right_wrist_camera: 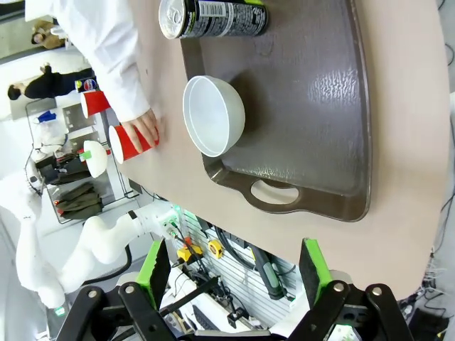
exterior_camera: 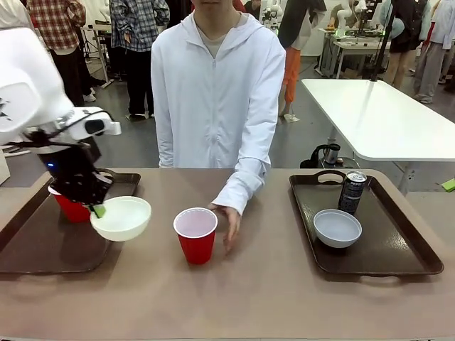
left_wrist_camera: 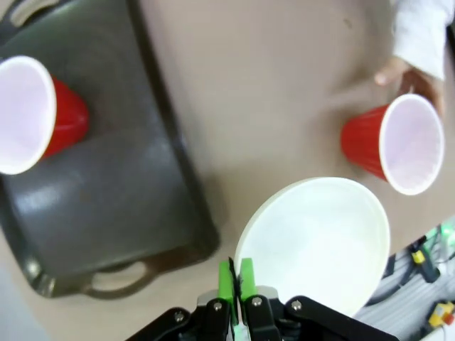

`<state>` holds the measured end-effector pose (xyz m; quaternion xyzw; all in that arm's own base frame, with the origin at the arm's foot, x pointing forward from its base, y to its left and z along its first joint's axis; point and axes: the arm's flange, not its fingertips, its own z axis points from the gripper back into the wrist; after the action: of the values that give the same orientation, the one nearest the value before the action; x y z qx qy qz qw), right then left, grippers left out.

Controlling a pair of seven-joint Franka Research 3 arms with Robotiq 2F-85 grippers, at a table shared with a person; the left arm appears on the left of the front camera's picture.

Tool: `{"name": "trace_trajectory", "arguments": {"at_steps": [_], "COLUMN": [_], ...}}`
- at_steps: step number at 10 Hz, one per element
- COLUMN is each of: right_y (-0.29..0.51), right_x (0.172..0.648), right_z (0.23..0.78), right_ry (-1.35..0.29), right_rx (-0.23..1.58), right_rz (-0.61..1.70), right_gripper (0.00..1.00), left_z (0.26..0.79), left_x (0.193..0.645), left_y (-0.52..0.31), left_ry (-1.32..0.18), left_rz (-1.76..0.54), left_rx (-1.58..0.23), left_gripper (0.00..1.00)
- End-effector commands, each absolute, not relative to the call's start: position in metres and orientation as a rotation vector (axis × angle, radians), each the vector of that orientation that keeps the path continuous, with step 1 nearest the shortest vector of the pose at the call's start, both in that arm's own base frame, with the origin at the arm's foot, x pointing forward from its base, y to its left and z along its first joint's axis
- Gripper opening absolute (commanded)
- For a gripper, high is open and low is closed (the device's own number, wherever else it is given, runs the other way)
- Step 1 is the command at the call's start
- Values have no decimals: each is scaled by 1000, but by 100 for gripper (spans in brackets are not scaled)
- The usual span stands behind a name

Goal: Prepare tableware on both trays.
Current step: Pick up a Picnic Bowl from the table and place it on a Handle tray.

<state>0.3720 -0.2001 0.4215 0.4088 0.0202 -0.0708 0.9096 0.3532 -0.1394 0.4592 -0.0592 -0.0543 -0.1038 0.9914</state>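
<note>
While the left gripper (exterior_camera: 98, 208) pinches the rim of the cream bowl (exterior_camera: 122, 217), jaws shut on its near-left edge, the bowl hangs tilted over the right rim of the left tray (exterior_camera: 43, 245), partly above tray and partly above bare table. In the left wrist view the pads (left_wrist_camera: 234, 280) clamp the bowl's edge, and the tray lies off to one side of it, with a red cup (left_wrist_camera: 32, 114) standing upright on the tray floor. So the move seems to turn on this: the open tray floor lies toward the robot's left of the bowl, just in front of that cup.

A second red cup (exterior_camera: 195, 234) stands on the table between the trays, the person's hand (exterior_camera: 229, 226) touching its side.

On the right tray (exterior_camera: 419, 266) sit a grey bowl (exterior_camera: 337, 228) and a can (exterior_camera: 352, 192) just behind it. The right gripper (right_wrist_camera: 234, 266) hangs wide open and empty, well above the table edge near that tray's handle, and is the nearer arm for anything on that side.
</note>
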Motion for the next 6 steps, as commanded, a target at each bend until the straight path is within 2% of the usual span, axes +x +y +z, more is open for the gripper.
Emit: {"name": "trace_trajectory", "arguments": {"at_steps": [1,3,6], "right_y": [-200,-200,-200], "right_x": [372,372,372], "right_z": [422,422,422], "right_ry": [39,39,39], "right_rx": [846,846,846], "right_rz": [-144,-144,-144], "right_gripper": [95,95,95], "left_z": [463,470,461], "left_x": [367,380,395], "left_y": [-90,-39,3], "left_ry": [-83,-109,-123], "left_rz": [-230,-202,-134], "left_rx": [-168,-204,-167], "left_gripper": [0,0,0]}}
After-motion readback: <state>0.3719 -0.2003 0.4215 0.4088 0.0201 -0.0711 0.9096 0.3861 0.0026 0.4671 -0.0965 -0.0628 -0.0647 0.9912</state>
